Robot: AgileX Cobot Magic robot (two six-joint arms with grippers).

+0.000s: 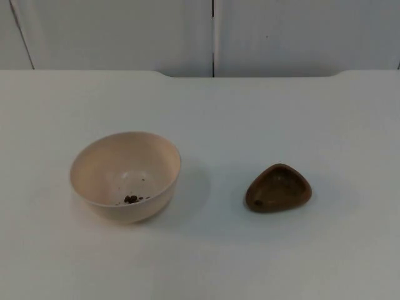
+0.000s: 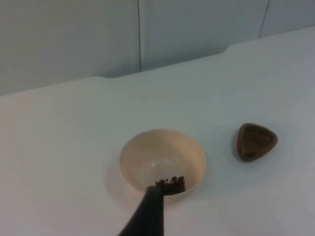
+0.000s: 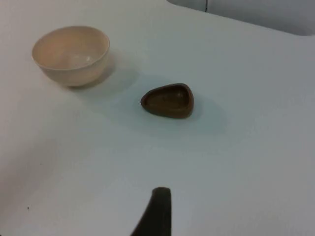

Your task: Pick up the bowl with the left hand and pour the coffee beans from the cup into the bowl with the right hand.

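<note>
Left gripper (image 2: 150,214): short of bowl (image 1: 125,175), opening unclear
Beans (image 1: 131,199): in bowl
Cup (image 1: 278,188): apart
Right gripper (image 3: 156,211): short of cup, opening unclear

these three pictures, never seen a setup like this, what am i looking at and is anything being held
This is a two-armed robot at a white table. One picture looks down from a fixed camera above; the other two come from cameras on the left and right wrists, and the black shape in each is a fingertip of that arm's gripper. On the table stand a cream bowl with a few coffee beans inside, and, apart from it, a small brown wooden cup. Nothing is held; both stand on the table.
</note>
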